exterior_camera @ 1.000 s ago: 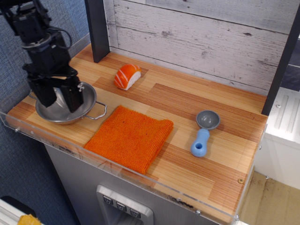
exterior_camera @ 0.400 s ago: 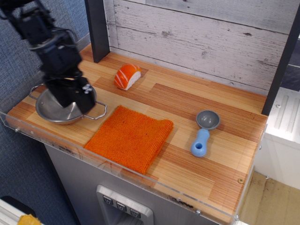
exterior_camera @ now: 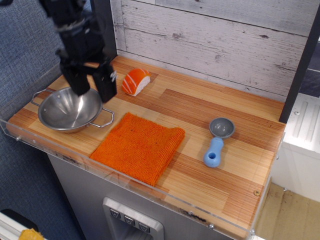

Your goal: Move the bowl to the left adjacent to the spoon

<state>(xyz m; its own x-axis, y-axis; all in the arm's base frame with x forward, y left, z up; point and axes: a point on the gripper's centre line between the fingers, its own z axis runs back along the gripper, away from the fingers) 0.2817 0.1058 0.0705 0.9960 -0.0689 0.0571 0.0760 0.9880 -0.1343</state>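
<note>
The shiny steel bowl (exterior_camera: 70,110) with two wire loop handles sits on the wooden counter at the far left, empty. The spoon (exterior_camera: 217,142), grey scoop and light-blue handle, lies at the right, far from the bowl, with the orange cloth (exterior_camera: 139,146) between them. My black gripper (exterior_camera: 92,92) hangs just above the bowl's far right rim, raised clear of it. Its two fingers are spread apart and hold nothing.
An orange and white sushi piece (exterior_camera: 135,81) lies behind the cloth, close to my gripper's right. A dark post (exterior_camera: 104,30) stands at the back left. A clear plastic lip (exterior_camera: 125,177) runs along the counter's front edge. A plank wall closes the back.
My gripper rose out of the bowl and moved back and to the right, above the rim. The bowl stays at the far left, let go. Spoon and cloth have not moved.
</note>
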